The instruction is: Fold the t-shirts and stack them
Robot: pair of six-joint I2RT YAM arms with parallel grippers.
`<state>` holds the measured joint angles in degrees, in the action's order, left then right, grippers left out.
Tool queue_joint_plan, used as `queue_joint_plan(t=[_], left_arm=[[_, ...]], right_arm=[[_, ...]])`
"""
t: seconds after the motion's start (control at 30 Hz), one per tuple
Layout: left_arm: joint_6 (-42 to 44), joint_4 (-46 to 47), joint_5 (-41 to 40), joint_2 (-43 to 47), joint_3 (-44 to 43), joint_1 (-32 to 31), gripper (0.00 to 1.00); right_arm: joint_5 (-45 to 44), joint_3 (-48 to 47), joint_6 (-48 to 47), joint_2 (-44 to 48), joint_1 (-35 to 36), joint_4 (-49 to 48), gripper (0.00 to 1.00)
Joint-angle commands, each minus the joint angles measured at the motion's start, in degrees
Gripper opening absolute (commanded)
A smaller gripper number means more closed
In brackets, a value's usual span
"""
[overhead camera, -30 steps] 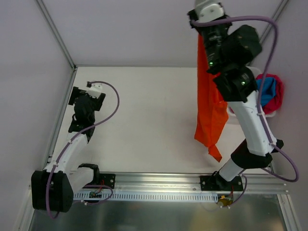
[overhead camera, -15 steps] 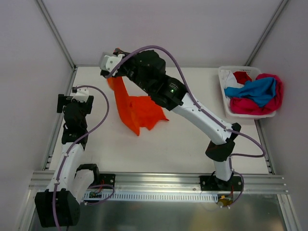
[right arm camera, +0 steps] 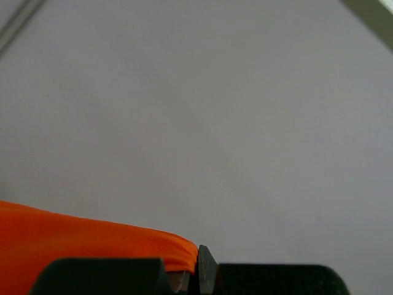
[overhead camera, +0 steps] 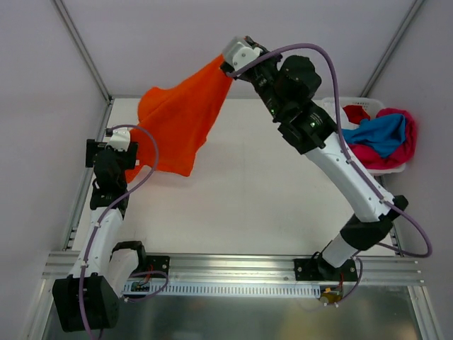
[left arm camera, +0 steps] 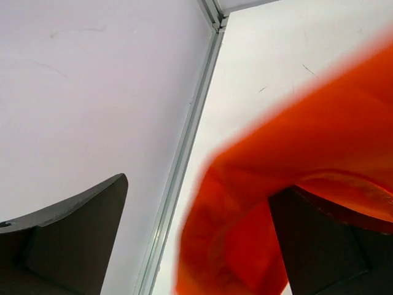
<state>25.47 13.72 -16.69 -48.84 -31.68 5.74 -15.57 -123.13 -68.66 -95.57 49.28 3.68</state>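
Since the earlier frame the vivid orange cloth t-shirt [overhead camera: 180, 120] has been hoisted into a slanting sheet above the white table [overhead camera: 269, 212]. The left gripper [overhead camera: 111, 150], jaws wide apart, sits at its low corner. The long axis climbs rightward to the right gripper [overhead camera: 226, 68], clamped on the top corner.

Both arms [overhead camera: 333, 159] have white links [overhead camera: 357, 188], black joints [overhead camera: 301, 74], looping purple cables [overhead camera: 154, 157].
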Motion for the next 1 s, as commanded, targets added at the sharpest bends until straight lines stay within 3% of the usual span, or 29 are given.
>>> queue_joint_plan(t=[0.0, 0.17, 0.2, 0.33, 0.5, 0.57, 0.7, 0.73, 0.83, 0.97], left_arm=[[-2.01, 0.00, 2.09, 0.06, -2.51, 0.50, 0.96], [-1.04, -1.32, 4.55, 0.59, -2.86, 0.59, 0.96], [-0.87, -1.58, 4.99, 0.67, -2.95, 0.50, 0.96], [0.01, -3.60, 8.07, 1.38, -3.39, 0.50, 0.96], [1.59, -7.11, 16.15, 3.13, -2.07, -0.11, 0.97], [2.65, -8.61, 22.91, 4.18, -1.02, -1.16, 0.98], [8.88, -10.11, 26.89, 10.24, 5.39, -12.12, 0.99], [9.76, -10.20, 25.84, 10.43, 6.27, -19.46, 0.99], [13.28, -10.20, 19.08, 7.54, 8.30, -33.45, 0.99], [17.85, -5.92, 9.32, -0.71, 10.76, -46.38, 0.99]], right_arm=[[-4.55, 18.49, 2.05, 6.34, -5.41, -3.50, 0.00], [-6.57, 44.67, 2.13, 13.90, -14.62, -8.43, 0.00], [-7.01, 44.73, 2.13, 14.53, -15.78, -8.60, 0.00], [-9.38, 60.77, 0.47, 17.77, -20.18, -12.46, 0.00], [-11.58, 68.54, 0.72, 21.47, -23.52, -13.26, 0.00], [-12.46, 69.60, 0.72, 21.92, -24.05, -13.35, 0.00], [-12.99, 70.93, 3.69, 21.39, -24.23, -11.78, 0.00], [-12.82, 70.49, 4.67, 20.87, -24.23, -10.64, 0.00], [-12.55, 68.91, 7.66, 18.67, -24.23, -7.82, 0.00], [-12.38, 67.50, 9.77, 16.82, -24.14, -5.45, 0.00]])
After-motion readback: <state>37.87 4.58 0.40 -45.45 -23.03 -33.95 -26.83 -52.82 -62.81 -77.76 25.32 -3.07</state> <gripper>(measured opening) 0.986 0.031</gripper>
